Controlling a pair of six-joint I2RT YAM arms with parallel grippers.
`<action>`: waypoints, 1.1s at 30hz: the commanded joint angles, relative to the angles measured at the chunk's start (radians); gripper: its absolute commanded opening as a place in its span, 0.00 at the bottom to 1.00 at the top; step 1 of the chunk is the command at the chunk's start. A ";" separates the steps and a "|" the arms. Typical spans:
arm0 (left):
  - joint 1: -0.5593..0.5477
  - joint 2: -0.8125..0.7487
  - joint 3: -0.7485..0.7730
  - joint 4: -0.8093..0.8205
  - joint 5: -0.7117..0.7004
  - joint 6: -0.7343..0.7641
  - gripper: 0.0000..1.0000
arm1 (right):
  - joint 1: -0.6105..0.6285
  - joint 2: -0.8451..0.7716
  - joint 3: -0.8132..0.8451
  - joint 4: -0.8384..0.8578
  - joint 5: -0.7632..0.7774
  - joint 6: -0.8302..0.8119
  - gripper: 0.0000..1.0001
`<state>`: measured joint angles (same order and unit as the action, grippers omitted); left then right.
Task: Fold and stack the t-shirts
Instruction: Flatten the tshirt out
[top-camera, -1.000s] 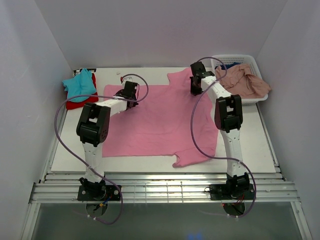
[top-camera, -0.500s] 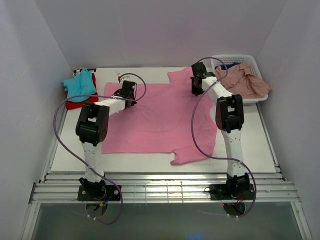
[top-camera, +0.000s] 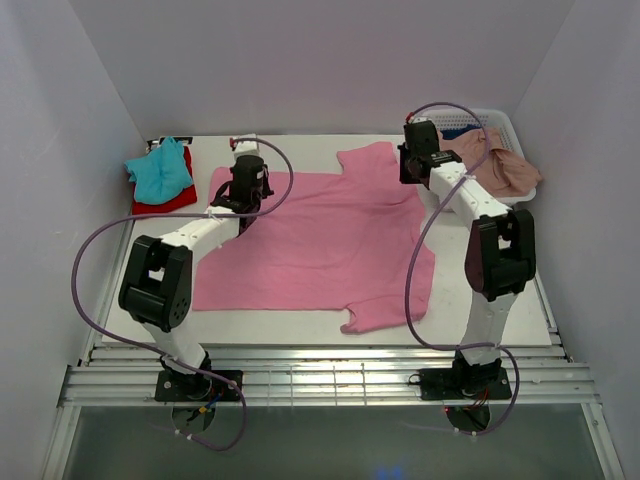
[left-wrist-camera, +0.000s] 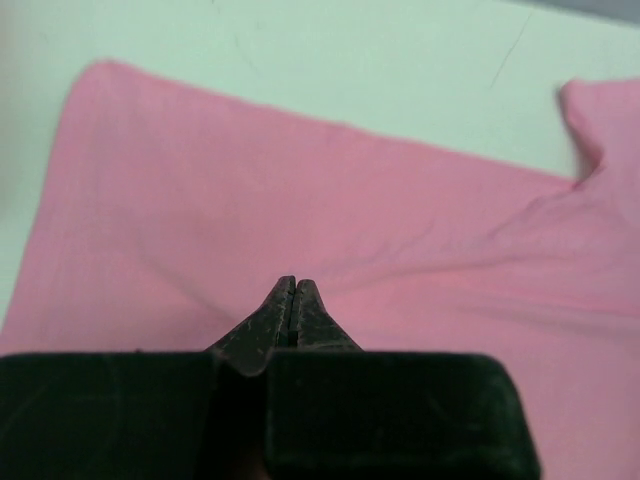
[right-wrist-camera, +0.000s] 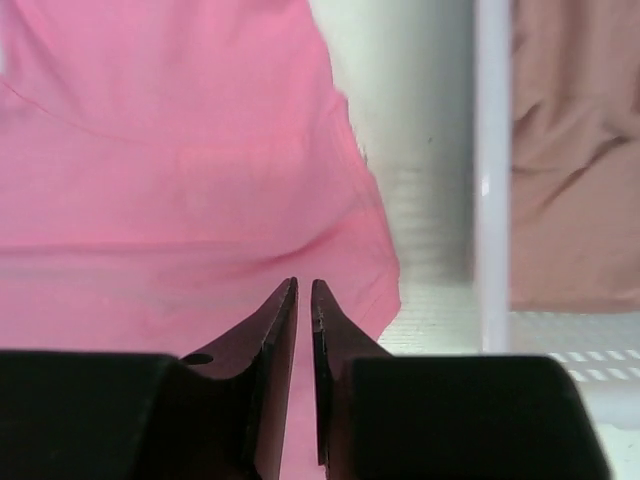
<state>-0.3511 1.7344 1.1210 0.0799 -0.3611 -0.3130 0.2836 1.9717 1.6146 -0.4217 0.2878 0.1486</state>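
**Pink shirt lies open, no fold yet**

We see the pink t-shirt (top-camera: 320, 235) spread flat in the middle of the counter (top-camera: 300, 327). The teal t-shirt (top-camera: 160, 170) sits on the red t-shirt (top-camera: 152, 208) at the upper left. The salmon t-shirt (top-camera: 495, 168) hangs out of the basket (top-camera: 500, 118) at the upper right. We think most of the job is left. Both arms reach out to the top edge of the pink shirt. The left claw (left-wrist-camera: 293, 285) is pressed tight together. The right claw (right-wrist-camera: 304, 287) shows only a thin crack. Neither pinches cloth.
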 joint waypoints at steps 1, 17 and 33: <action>0.000 -0.026 0.075 0.051 -0.078 0.066 0.00 | 0.006 -0.050 0.047 0.074 0.040 -0.032 0.17; 0.222 0.287 0.408 -0.094 0.040 0.146 0.59 | -0.007 0.417 0.637 -0.078 -0.061 -0.047 0.72; 0.302 0.579 0.697 -0.140 0.008 0.250 0.59 | -0.101 0.561 0.694 0.015 -0.108 -0.008 0.73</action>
<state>-0.0620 2.3154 1.7851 -0.0456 -0.3504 -0.0860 0.2024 2.4931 2.2704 -0.4374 0.2127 0.1230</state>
